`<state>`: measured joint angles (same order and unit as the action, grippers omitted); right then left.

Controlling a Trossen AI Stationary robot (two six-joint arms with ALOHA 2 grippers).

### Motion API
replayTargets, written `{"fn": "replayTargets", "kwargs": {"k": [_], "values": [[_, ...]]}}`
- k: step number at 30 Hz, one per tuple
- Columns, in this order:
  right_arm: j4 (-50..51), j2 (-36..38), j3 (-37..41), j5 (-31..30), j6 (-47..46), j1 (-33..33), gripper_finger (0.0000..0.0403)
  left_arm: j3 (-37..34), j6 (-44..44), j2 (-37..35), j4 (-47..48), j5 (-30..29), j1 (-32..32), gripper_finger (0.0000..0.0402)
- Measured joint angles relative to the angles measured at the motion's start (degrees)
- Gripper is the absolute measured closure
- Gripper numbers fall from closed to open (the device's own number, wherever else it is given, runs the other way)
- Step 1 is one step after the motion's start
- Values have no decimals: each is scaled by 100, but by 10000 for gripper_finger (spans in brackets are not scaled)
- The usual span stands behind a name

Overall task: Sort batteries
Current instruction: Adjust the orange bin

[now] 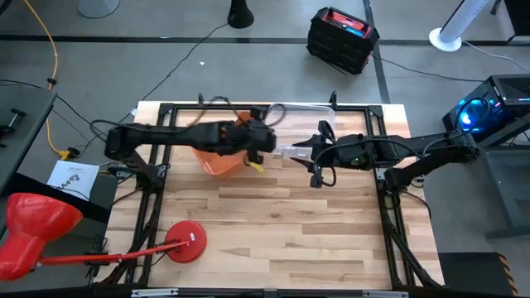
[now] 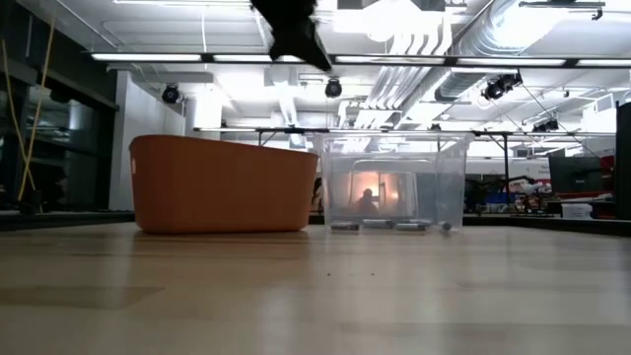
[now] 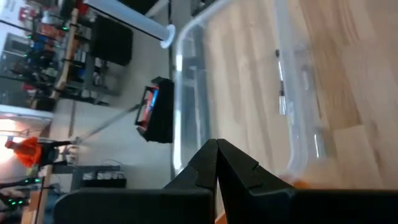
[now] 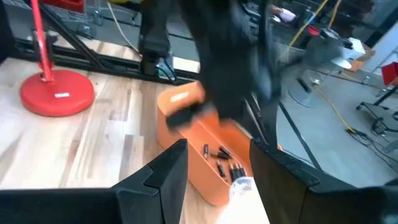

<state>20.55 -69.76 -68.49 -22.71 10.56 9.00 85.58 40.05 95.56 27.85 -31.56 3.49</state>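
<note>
An orange bin (image 1: 217, 159) and a clear bin (image 1: 300, 107) stand side by side at the table's far middle. Several small dark batteries (image 4: 222, 159) lie on the orange bin's floor, and several more batteries (image 2: 380, 226) lie on the clear bin's floor (image 3: 281, 93). My left gripper (image 1: 263, 149) hangs shut in the air over the orange bin's right end, beside the clear bin, and a small yellow item hangs from between its fingertips (image 3: 217, 144). My right gripper (image 1: 315, 157) hovers open over the clear bin's right part, facing the orange bin (image 4: 199, 162), with nothing between its fingers.
A red stand with a round base (image 1: 186, 244) sits at the near left, and its pole reaches off the table toward a red cone (image 1: 33, 232). Black frame rails (image 1: 153, 190) run along the table's left and right sides. Bare wood (image 1: 281, 223) lies nearer than the bins.
</note>
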Motion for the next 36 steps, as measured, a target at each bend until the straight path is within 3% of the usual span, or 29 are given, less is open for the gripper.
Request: {"fn": "replayTargets", "kwargs": {"k": [6, 11, 15, 18, 20, 29, 32, 36], "values": [[305, 0, 0, -615, -19, -145, 236, -146, -876, -1104, 946, 82, -57, 401], [599, 0, 0, -212, -289, -372, 236, -1454, -2041, -2162, 546, 1004, -141, 401], [711, -105, 0, -70, -449, -458, 236, -2813, -3016, -2734, 189, 238, -387, 401], [665, -280, 0, -22, -456, -462, 236, -3487, -4041, -2931, 644, -569, -473, 401], [527, -438, 0, 36, -455, -457, 236, -3711, -4738, -2965, 1136, -619, -437, 401], [-10, -1265, 0, 191, -107, -490, 236, -3770, -6809, -2658, 2885, 877, -313, 401], [40, -1296, 0, 191, -117, -523, 236, -3751, -7096, -2488, 3021, 1267, -393, 401], [16, -1184, 0, 189, -131, -523, 236, -3694, -7110, -2215, 2728, 2212, -606, 401]]}}
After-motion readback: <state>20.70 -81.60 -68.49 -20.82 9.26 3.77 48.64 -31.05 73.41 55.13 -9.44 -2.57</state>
